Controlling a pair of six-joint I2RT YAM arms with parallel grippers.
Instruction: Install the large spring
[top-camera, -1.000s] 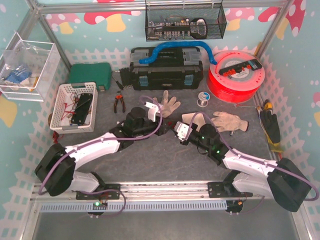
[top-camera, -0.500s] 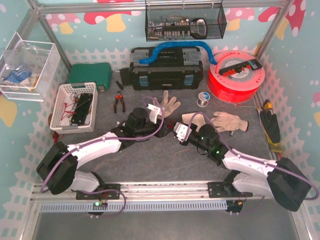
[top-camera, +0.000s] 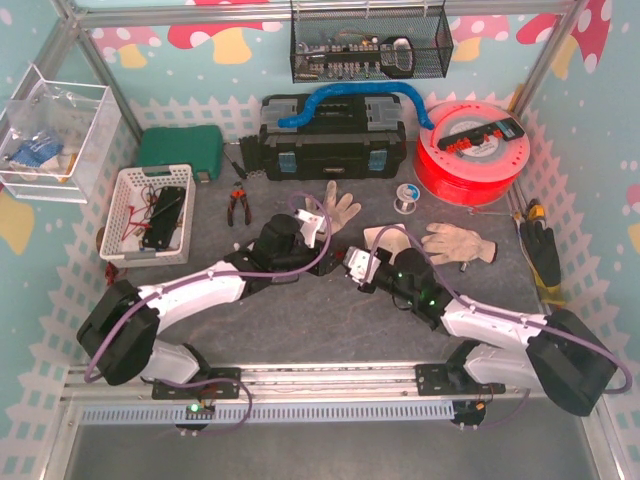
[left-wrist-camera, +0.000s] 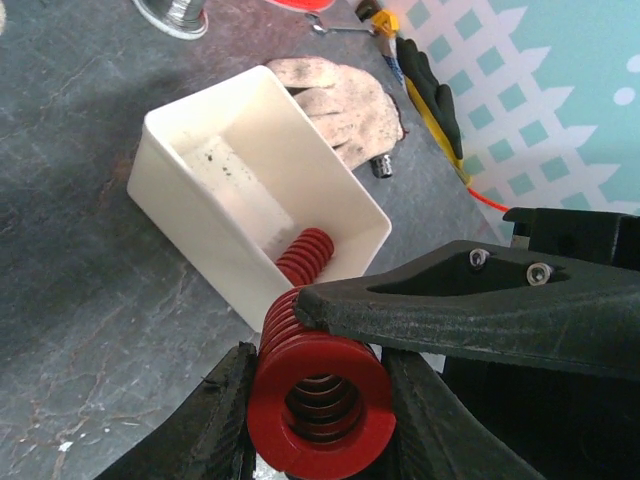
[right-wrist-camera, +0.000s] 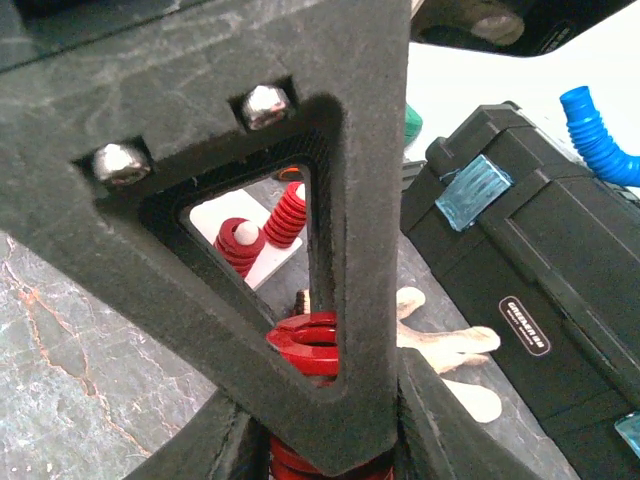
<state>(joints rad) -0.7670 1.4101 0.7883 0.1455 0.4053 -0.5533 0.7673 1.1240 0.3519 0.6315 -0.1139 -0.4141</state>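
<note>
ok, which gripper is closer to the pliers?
Left. The left gripper lies right of the pliers; the right gripper meets it at the large spring from the farther side.

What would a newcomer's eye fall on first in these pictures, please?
Most likely the bright red spring, clamped in the left gripper at mid-table, right by the near rim of an open white box. Next, the big red spool at the right rear, beside the black toolbox.
</note>
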